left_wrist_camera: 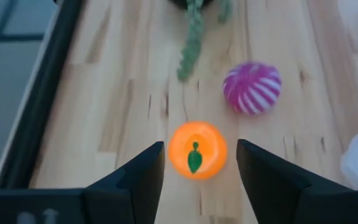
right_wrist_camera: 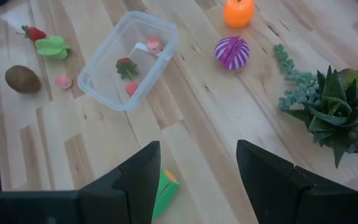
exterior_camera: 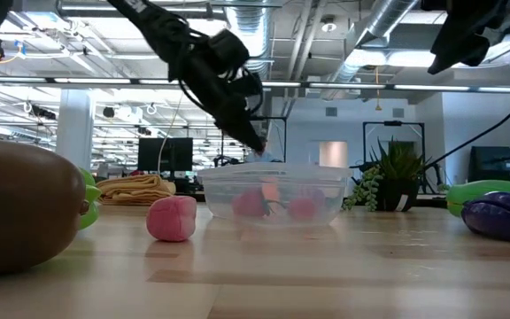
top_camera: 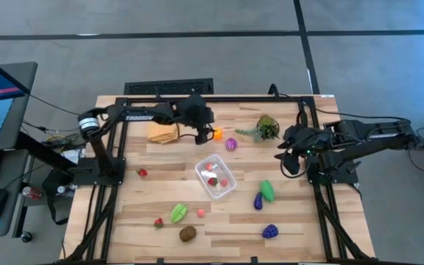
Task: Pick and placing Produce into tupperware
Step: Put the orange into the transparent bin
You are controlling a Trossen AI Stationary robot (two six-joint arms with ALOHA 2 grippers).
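An orange toy fruit (left_wrist_camera: 197, 149) rests on the table near the far edge. My left gripper (left_wrist_camera: 201, 148) is open, slanting down over it, with one finger on each side of it and a small gap to each. A purple-and-white striped piece (left_wrist_camera: 252, 87) lies just right of it. The clear tupperware (top_camera: 215, 177) stands mid-table with red pieces (right_wrist_camera: 127, 67) inside. My right gripper (right_wrist_camera: 197, 149) hangs open and empty above the table's right side, beyond a green piece (right_wrist_camera: 165, 190). More produce lies toward the near edge: a brown one (top_camera: 188, 233), a green one (top_camera: 179, 213), purple grapes (top_camera: 270, 231).
A folded orange-yellow cloth (top_camera: 163, 132) lies at the far left, partly under my left arm. A dark-green potted plant with a trailing sprig (top_camera: 266, 128) stands at the far right. A green and a purple piece (top_camera: 263, 195) lie right of the tupperware, and a red one (top_camera: 143, 173) lies left of it.
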